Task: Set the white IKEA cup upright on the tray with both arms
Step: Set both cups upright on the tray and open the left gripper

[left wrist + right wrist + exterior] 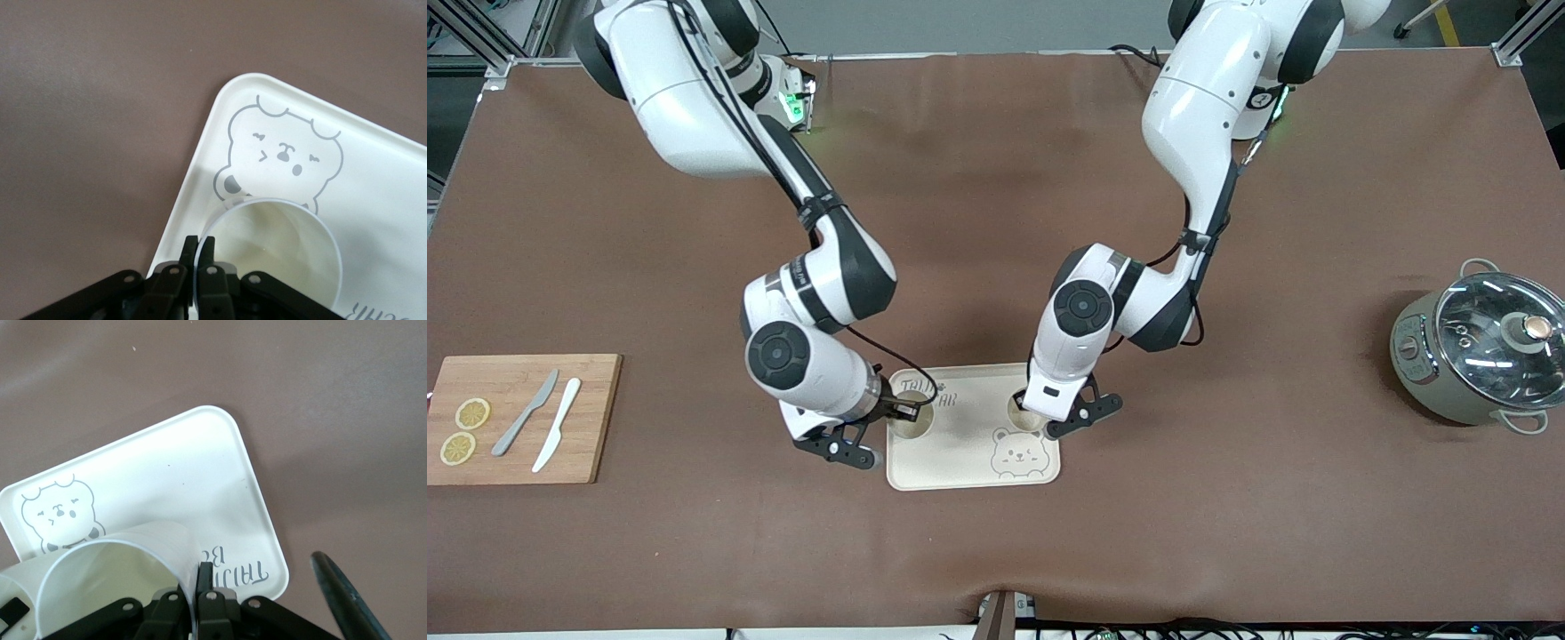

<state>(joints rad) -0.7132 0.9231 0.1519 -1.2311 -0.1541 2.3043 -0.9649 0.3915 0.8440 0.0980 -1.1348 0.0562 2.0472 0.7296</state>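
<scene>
Two white cups are upright, one down at the cream tray [960, 449] and the other, in my right gripper, in the air above it, each held by its rim. My left gripper [1039, 414] is shut on the rim of the cup [1021, 411] next to the bear drawing. In the left wrist view the fingers [208, 257] pinch that cup's [280, 253] wall over the tray [373, 167]. My right gripper [911, 412] is shut on the rim of the other cup [911, 425], by the lettering. In the right wrist view the gripper [199, 590] clamps this cup's [113, 580] wall above the tray [180, 467]. Whether the base of the cup in my left gripper touches the tray is hidden.
A wooden cutting board [591, 418] with two lemon slices [464, 431] and two knives [541, 422] lies at the right arm's end. A grey pot with a glass lid [1480, 347] stands at the left arm's end. Brown table surrounds the tray.
</scene>
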